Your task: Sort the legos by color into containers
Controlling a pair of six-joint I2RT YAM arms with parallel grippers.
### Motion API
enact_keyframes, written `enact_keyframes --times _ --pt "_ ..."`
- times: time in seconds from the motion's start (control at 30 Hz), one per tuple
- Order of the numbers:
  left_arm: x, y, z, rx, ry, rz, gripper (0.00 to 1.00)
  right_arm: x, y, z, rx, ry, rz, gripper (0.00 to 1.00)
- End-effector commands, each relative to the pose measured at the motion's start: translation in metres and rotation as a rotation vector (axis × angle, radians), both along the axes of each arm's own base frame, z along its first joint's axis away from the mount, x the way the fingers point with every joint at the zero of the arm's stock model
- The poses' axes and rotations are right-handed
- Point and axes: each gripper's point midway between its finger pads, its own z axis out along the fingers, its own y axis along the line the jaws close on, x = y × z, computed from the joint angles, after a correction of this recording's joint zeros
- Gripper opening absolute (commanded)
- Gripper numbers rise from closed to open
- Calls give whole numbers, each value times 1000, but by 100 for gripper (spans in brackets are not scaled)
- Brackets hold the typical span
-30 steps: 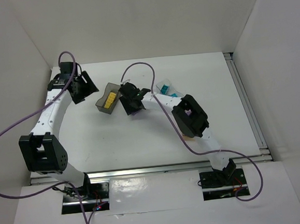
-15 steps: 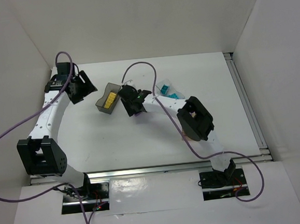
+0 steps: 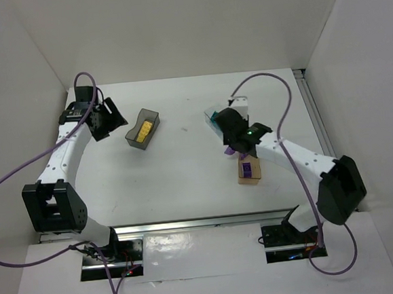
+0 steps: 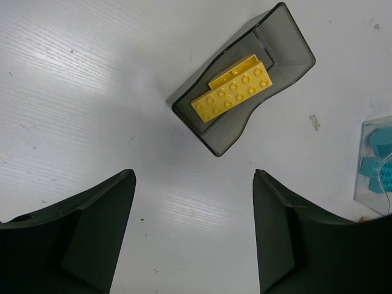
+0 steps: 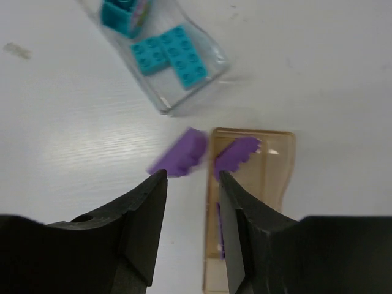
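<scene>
Table [image 3: 185, 182] carries three bins. Grey bin [image 4: 288, 46], well apart from the others, holds yellow bricks [image 4: 233, 95]. My left end effector [image 4: 193, 184] hangs near it, jaws wide apart, empty. Clear bin [image 5: 168, 95] holds teal bricks [image 5: 174, 55]. Tan bin [image 5: 275, 165] just beside it, purple brick [image 5: 237, 156] at end nearest clear bin. Right end effector [image 5: 191, 184] above, jaws parted, clamping nothing I see. Blurred second purple brick [image 5: 179, 156] at tan bin's left rim; inside or outside, I cannot tell.
</scene>
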Motion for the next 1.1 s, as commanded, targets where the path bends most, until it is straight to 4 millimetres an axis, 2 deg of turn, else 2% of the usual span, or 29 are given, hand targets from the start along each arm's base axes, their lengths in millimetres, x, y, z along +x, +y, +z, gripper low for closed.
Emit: enact_keyframes --times 0.0,0.07,0.13,0.27,0.33,0.4,0.5,0.53,0.57,0.63,0.7,0.87,1.03,1.07 --pt "0 -4 15 -6 -53 -26 82 -8 -42 2 60 -38 -148 47" --pt "-2 -4 11 -6 -43 -26 82 -13 -52 -4 94 -35 -159 48" --pt "-4 -8 11 -7 -44 -35 82 -7 -60 -4 121 -39 -173 48" --pt "-5 -9 15 -13 -53 -41 82 -6 -53 -6 131 -19 -137 48" --pt "-8 -13 14 -20 -53 -44 82 0 -45 0 147 -28 -106 49" --pt "-8 -13 14 -20 -53 -44 82 1 -22 1 173 -17 -43 50" --pt "-10 -17 10 -20 -42 -54 82 0 9 -12 190 37 37 58" --pt "-10 -21 10 -20 -42 -63 82 0 15 -18 188 53 51 63" --pt "-10 -21 10 -20 -42 -63 82 4 17 -19 185 56 51 74" --pt "-11 -24 10 -20 -42 -72 82 7 34 -31 175 86 79 81" --pt "-10 -22 10 -12 -42 -66 82 14 42 -44 165 112 96 88" --pt "-10 -19 10 8 -42 -61 82 30 62 -61 182 146 105 94" --pt "-9 -17 6 15 -33 -55 82 50 77 -83 203 162 52 95" --pt "-9 -17 6 22 -33 -63 82 52 74 -88 187 169 25 95"
